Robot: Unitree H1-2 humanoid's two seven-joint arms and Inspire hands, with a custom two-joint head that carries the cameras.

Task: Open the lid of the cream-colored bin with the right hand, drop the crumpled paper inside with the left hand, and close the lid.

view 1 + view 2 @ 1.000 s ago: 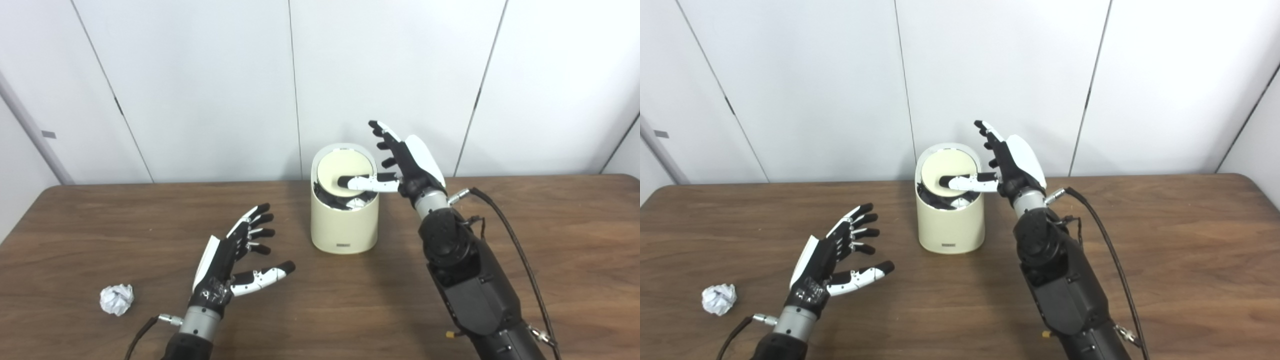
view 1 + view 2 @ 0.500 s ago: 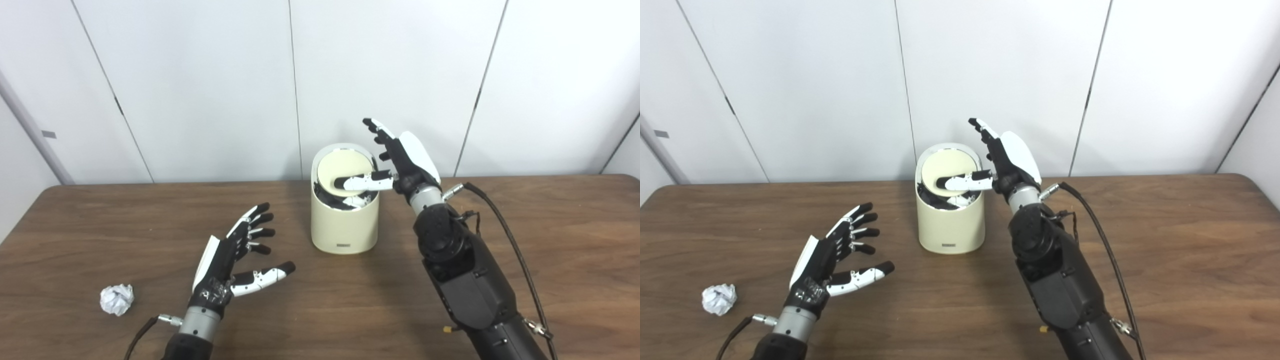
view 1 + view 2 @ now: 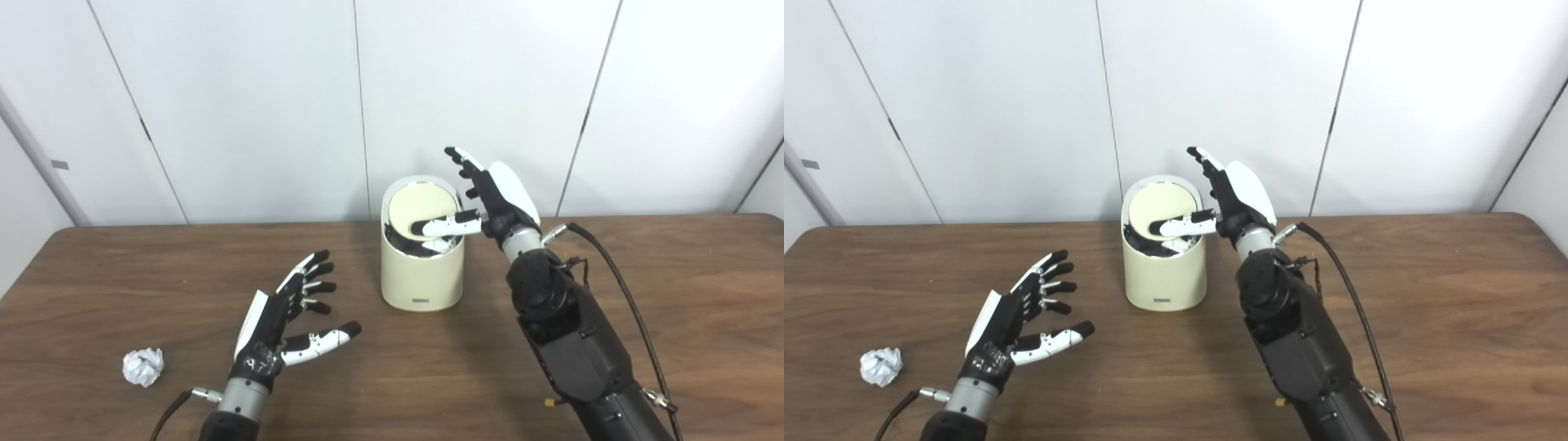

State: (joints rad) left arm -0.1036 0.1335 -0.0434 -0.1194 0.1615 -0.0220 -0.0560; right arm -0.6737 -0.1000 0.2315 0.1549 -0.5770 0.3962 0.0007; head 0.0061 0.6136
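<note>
**Thumb on the tilted lid, paper waiting on the table**

The cream-colored bin (image 3: 421, 269) stands upright on the brown table (image 3: 704, 288), toward its far edge and near the white wall panels (image 3: 245, 92). Its round lid (image 3: 422, 208) is tipped, with the near edge sunk into the opening so that a dark gap shows along the front of the rim, where the shiny inner surface reflects the right hand.

The right hand (image 3: 493, 199) is just to the right of the bin, raised above its rim. Its fingers (image 3: 462, 162) are spread wide and point up and away toward the wall, holding nothing. Its thumb (image 3: 441, 226) reaches sideways across the bin's mouth and lies on the near part of the lid. A black cable (image 3: 618, 288) runs from the wrist back along the right forearm.

The left hand (image 3: 288, 321) is in front of the bin and to its left, clear of it, palm turned inward, fingers and thumb apart and empty.

The crumpled paper (image 3: 143, 366) lies on the table far to the left of the bin, nearer the front edge, well apart from the left hand and untouched.
</note>
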